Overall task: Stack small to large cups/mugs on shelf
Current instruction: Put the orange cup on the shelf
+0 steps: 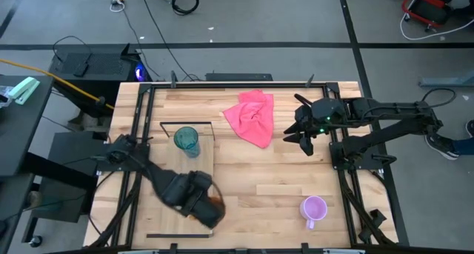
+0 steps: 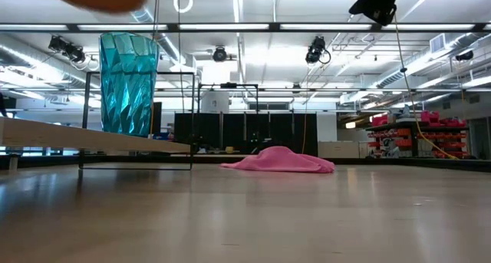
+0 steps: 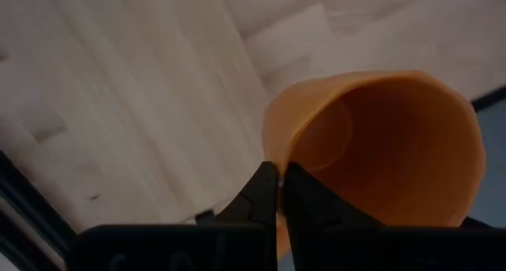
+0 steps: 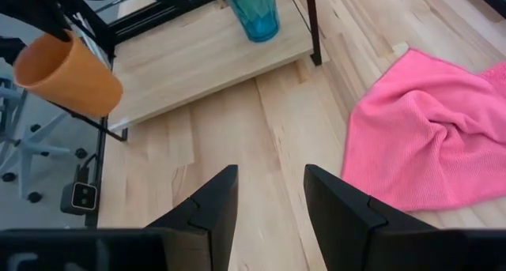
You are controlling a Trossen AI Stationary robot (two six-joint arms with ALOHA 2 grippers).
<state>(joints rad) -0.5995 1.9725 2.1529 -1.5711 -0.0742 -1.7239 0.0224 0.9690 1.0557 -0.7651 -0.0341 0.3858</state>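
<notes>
My left gripper (image 1: 207, 206) holds an orange mug (image 1: 217, 204) in the air over the near end of the shelf (image 1: 200, 165), a light-wood plank with a black wire frame. A teal tumbler (image 1: 187, 141) stands upright on the plank's far end. A lilac mug (image 1: 314, 208) sits on the table near the front right. My right gripper (image 4: 269, 176) waits open above the table's far right, touching nothing. My left gripper pinches the orange mug's wall at its rim (image 3: 275, 156), one finger (image 3: 312, 204) inside the mug and the other (image 3: 254, 200) outside. The fingers come from above, pointing steeply down. The mug (image 4: 67, 73) hangs tilted below them, clear of the shelf and table.
A crumpled pink cloth (image 1: 252, 117) lies on the table at the far middle, next to my right gripper. The shelf's black wire frame (image 4: 312, 26) rises around the tumbler. Bare tabletop (image 1: 274, 187) lies between the shelf and the lilac mug.
</notes>
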